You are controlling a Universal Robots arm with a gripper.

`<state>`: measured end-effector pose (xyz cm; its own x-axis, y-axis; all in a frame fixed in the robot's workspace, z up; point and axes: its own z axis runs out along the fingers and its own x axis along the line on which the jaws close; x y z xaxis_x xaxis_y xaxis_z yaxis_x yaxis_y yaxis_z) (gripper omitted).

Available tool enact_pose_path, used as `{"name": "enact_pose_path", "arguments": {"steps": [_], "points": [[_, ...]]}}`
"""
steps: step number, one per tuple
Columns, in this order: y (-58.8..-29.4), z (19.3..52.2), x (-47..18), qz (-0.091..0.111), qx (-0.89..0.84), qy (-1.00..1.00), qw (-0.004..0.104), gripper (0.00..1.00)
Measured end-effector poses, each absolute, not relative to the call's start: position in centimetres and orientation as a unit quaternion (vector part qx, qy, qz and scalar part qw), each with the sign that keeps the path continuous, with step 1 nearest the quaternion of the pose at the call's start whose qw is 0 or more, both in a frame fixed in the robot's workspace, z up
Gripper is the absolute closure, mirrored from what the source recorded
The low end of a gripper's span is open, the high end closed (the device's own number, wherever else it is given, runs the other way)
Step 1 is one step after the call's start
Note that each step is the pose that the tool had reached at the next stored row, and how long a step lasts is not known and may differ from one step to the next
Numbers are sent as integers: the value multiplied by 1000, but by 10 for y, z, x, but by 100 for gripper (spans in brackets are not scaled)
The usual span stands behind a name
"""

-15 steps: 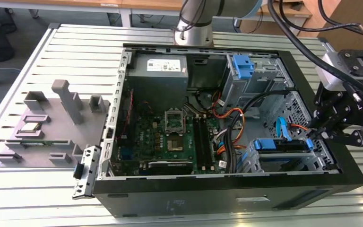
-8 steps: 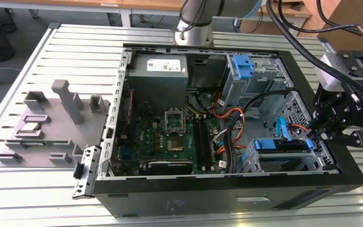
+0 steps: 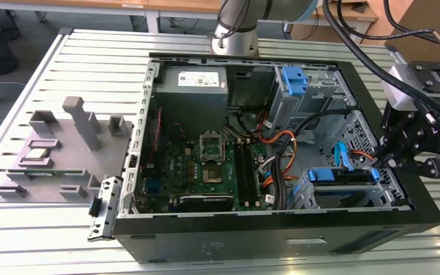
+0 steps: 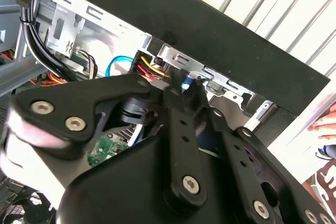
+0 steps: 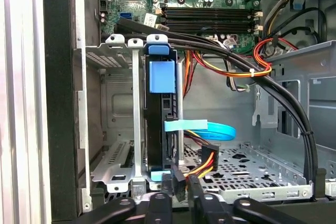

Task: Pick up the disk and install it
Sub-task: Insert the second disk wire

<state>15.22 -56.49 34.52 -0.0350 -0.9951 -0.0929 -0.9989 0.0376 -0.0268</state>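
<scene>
The disk (image 5: 160, 129) sits edge-up in the metal drive cage (image 5: 118, 145) at the lower corner of the open computer case (image 3: 281, 240), its blue rail tab (image 5: 161, 76) at the top and a light-blue data cable (image 5: 207, 128) curling off its side. In the exterior view the same disk (image 3: 341, 176) lies seated in that bay, just beside the gripper (image 3: 403, 157), which hangs at the case's edge on the exterior view's right, over the bay wall. The gripper's fingers are nearly closed; in the first wrist view their dark tips (image 5: 173, 205) are close to the disk's connector end, where a black plug with red and yellow power wires (image 5: 207, 161) meets it. Beyond the disk from the gripper lie the green motherboard (image 3: 204, 166) and the grey power supply (image 3: 193, 83). The case rests on a slatted metal table (image 3: 98, 51), with a grey fixture plate (image 3: 59, 154) well away from the gripper.
</scene>
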Motion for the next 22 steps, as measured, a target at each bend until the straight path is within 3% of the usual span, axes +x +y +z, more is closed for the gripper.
{"name": "enact_pose_path", "arguments": {"steps": [3,13,22], "points": [[-565,345,152,23,-693,719,43,83],[-565,345,151,22,-693,719,43,84],[-565,345,134,13,-695,717,53,84]]}}
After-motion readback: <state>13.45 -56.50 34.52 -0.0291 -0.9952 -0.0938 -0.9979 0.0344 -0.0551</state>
